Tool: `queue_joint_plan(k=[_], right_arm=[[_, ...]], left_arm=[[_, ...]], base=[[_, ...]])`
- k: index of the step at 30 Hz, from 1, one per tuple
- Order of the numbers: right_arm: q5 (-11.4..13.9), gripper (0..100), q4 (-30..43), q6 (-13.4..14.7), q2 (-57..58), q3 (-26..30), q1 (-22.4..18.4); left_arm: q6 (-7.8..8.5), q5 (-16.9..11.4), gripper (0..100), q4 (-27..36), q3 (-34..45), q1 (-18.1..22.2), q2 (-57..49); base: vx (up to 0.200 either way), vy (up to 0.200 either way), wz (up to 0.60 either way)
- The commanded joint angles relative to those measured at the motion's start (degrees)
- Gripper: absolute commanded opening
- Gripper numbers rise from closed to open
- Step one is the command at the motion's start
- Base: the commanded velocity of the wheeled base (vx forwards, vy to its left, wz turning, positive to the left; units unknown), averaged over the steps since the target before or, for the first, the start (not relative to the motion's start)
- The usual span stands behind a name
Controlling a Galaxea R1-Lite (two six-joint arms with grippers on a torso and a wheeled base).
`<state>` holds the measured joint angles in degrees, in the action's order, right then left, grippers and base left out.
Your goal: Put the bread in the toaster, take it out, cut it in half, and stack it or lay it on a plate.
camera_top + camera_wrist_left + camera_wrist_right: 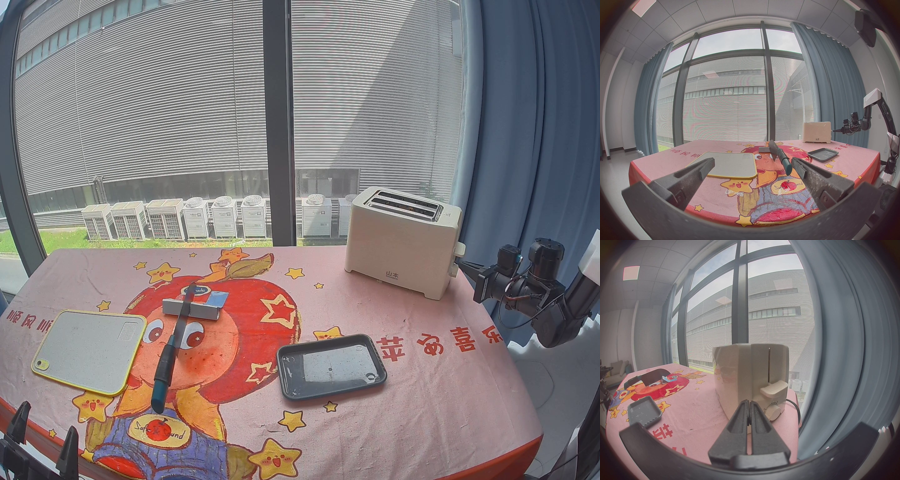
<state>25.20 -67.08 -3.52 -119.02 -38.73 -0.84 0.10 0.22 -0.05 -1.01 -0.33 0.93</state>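
My left tool (752, 162) gapes, holding nothing, at the tabletop's (437, 387) near left edge; the dark plate (331, 369) lies right of centre. Far right, my right tool (748, 404) is pinched closed just beside the toaster's (400, 240) lever (773, 389), and I cannot tell whether bread sits inside.

Cream toaster (403, 240), dark grey plate (331, 367), pink star-patterned tablecloth (437, 400), yellow-edged grey cutting board (87, 350)

Spread pincer (753, 162) near cutting board (728, 164)
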Motion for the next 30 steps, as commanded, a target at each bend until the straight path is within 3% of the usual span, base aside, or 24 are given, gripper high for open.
queue_joint_plan(k=[1,14,30], right_arm=[[-0.1,0,0.0,0.0,-2.5,-0.9,-0.2],[-0.1,0,-0.1,0.1,-5.3,-3.0,-0.8],[-3.2,0,-0.3,0.1,-8.0,-5.7,-0.7]], left_arm=[[-0.01,0.0,100,0.0,1.0,0.0,-0.9],[-0.01,0.0,100,0.0,1.0,0.0,-0.9],[-0.01,0.0,100,0.0,1.0,0.0,-0.9]], base=[[0.000,0.000,0.00],[0.000,0.000,0.00],[0.000,0.000,0.00]])
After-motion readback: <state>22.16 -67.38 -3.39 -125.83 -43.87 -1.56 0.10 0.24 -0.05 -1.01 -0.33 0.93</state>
